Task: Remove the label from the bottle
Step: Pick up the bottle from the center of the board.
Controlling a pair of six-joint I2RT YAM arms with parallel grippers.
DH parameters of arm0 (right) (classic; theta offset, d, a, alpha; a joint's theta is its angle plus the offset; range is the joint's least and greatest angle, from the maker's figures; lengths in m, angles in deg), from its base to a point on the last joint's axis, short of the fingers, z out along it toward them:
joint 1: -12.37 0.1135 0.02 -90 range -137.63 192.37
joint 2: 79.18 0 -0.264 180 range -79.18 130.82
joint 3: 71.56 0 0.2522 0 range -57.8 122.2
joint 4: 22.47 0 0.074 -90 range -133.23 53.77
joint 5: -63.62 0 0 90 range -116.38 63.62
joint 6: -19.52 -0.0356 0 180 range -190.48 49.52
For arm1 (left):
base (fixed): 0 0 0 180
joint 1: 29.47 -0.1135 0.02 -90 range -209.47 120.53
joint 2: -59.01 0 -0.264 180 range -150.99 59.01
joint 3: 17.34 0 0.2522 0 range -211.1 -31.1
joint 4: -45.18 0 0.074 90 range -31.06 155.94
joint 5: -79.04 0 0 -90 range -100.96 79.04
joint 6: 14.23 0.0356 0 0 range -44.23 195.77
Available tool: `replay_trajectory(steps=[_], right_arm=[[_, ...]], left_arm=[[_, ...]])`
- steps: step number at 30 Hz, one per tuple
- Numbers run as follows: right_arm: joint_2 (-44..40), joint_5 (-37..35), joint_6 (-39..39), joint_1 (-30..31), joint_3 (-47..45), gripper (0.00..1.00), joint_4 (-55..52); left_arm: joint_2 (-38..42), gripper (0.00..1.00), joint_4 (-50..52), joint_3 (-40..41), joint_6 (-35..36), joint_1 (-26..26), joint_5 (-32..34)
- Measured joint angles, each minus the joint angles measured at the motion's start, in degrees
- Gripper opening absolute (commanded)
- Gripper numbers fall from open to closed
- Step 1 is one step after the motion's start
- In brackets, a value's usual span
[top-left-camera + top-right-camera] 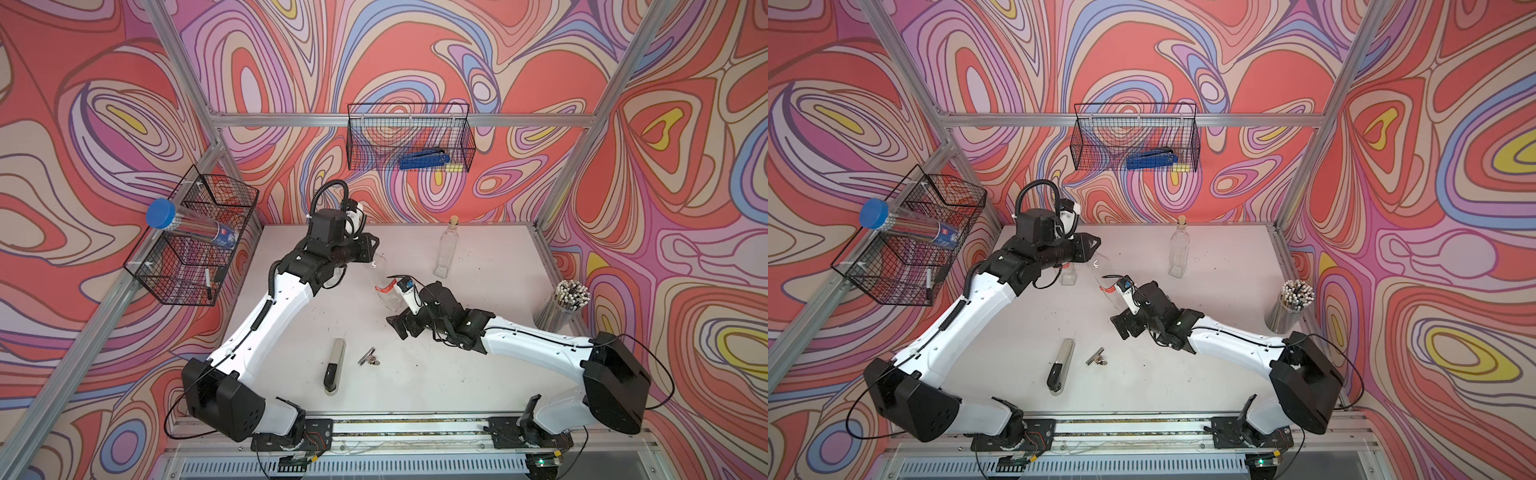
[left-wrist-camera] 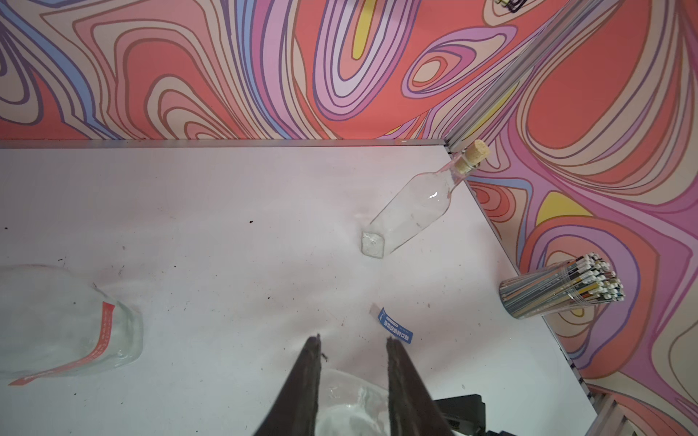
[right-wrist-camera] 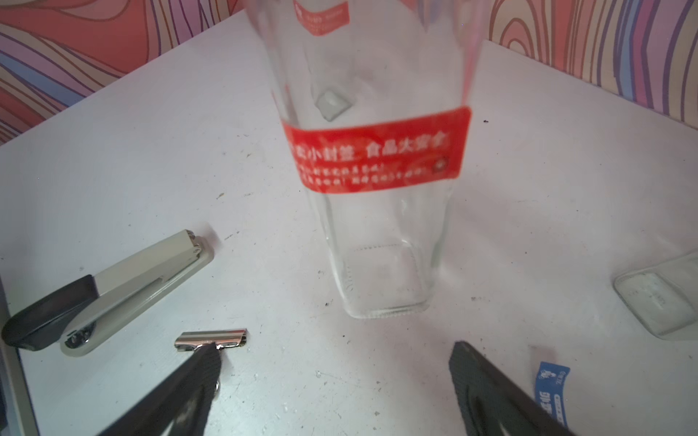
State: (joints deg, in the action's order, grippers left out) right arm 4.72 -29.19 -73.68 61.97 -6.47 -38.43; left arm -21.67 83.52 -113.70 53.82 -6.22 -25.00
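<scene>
A clear square glass bottle [image 3: 381, 234] is held tilted above mid-table, in both top views [image 1: 386, 297] [image 1: 1111, 297]. A red label [image 3: 377, 151] wraps its body. My left gripper [image 2: 353, 339] comes from above and is shut on the bottle's upper part, with glass [image 2: 351, 411] showing between the fingers. My right gripper [image 3: 334, 345] hangs open and empty just in front of the bottle's base [image 1: 397, 328]. A small blue label strip [image 2: 394, 330] lies loose on the table [image 1: 478, 365] beside the right gripper [image 3: 549, 392].
A second clear bottle with a red strip [image 2: 68, 332] stands under the left arm [image 1: 332, 279]. A corked bottle [image 1: 445, 249] stands at the back right, a pencil cup [image 1: 561, 307] at the right edge. A stapler [image 3: 113, 294] and metal clip [image 3: 211, 337] lie in front.
</scene>
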Motion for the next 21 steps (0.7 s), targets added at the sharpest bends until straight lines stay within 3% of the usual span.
replay_trajectory(steps=[16,21], right_arm=[[-0.02,-4.24,4.72,0.26,-4.52,0.98,13.64],[-0.02,-3.82,5.73,0.26,-4.50,0.85,14.67]], left_arm=[[4.66,0.00,0.35,0.37,-3.85,0.00,-5.03],[4.66,0.00,0.31,0.94,-4.72,0.00,-6.12]])
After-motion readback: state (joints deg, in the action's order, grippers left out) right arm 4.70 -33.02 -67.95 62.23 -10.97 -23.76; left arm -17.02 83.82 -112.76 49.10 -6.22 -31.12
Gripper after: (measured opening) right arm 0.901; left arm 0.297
